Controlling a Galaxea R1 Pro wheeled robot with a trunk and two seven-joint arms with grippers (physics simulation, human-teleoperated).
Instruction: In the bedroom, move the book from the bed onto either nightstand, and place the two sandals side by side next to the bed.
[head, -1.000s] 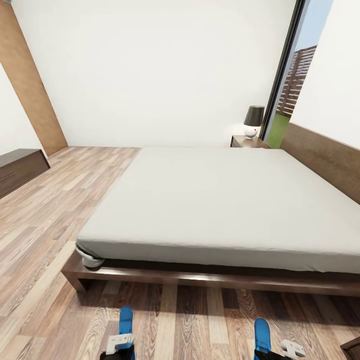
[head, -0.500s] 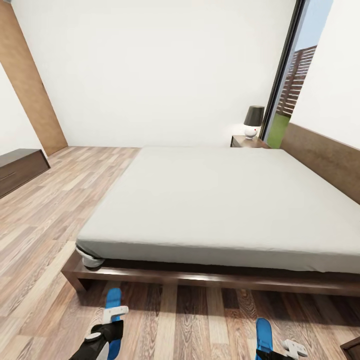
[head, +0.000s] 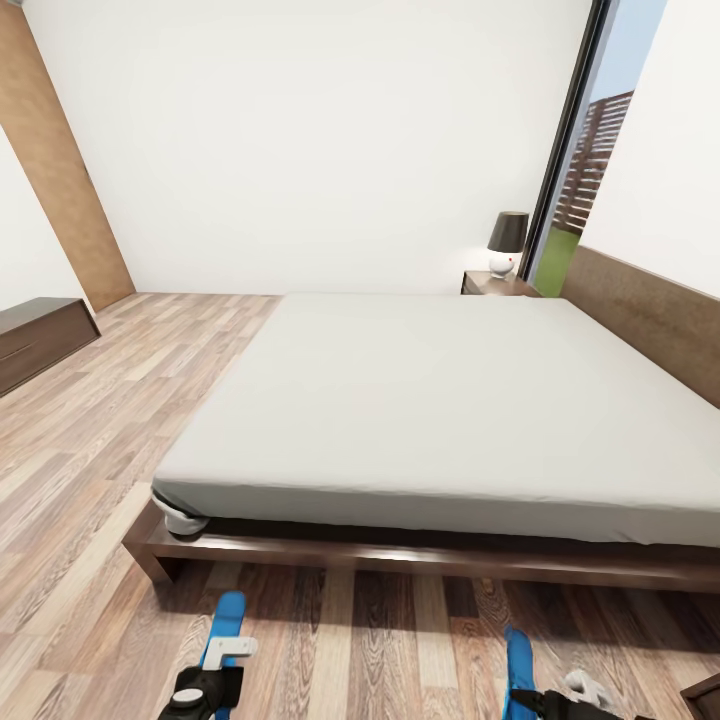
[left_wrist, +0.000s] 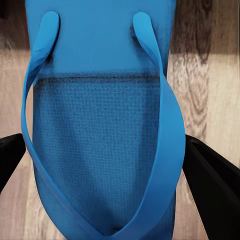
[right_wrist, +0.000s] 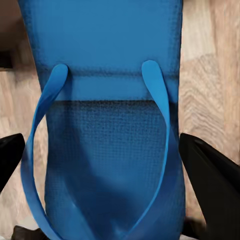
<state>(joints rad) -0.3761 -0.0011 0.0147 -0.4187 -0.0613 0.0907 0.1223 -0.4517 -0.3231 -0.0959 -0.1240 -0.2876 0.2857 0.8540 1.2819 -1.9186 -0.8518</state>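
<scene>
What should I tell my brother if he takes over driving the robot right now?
Left gripper: shut on the left sandal, above the floor by the bed.
Right gripper: shut on the right sandal, also near the bed's side.
No book on the mattress as seen; a nightstand with a lamp stands at the far corner.
Left: set both sandals down side by side by the bed; check the book.

Two sandals (head: 226, 622) (head: 518, 655), one bed (head: 440, 400), two nightstands (head: 497, 284), one lamp (head: 507, 242).
</scene>
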